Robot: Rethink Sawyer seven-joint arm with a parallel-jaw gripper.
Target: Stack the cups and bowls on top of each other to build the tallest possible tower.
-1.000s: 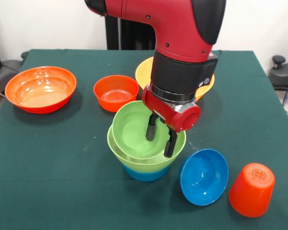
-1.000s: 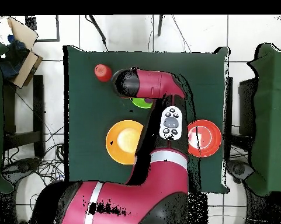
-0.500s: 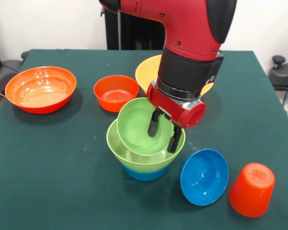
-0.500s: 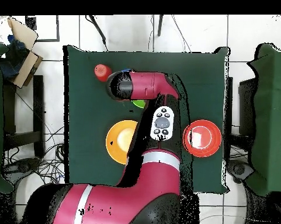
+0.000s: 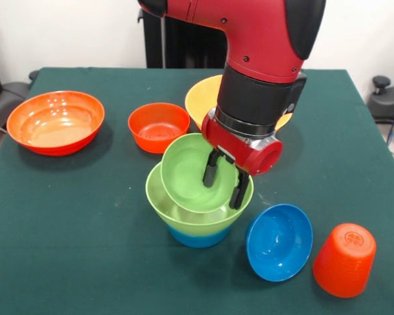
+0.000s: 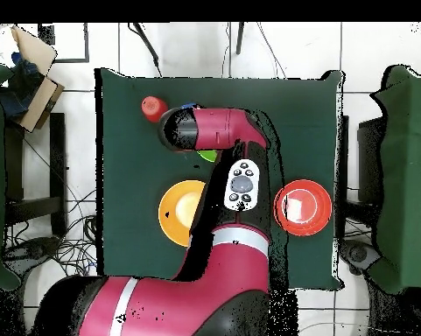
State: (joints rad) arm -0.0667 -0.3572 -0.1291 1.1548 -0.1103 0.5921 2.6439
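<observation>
Gripping the rim of a smaller light green bowl (image 5: pixel 192 172) between its two dark fingers (image 5: pixel 210 174), one inside and one outside the wall, the end effector (image 5: pixel 223 182) holds that bowl tilted and partly raised within the tower (image 5: pixel 194 213), a larger light green bowl nested on a light blue one in the middle of the table (image 5: pixel 85 223). By my reading, the step in hand is seating or reseating this bowl on the stack. Next it would need levelling and centring before release, then a move to the dark blue bowl (image 5: pixel 279 241) or the orange-red cup (image 5: pixel 345 260) lying nearby.
</observation>
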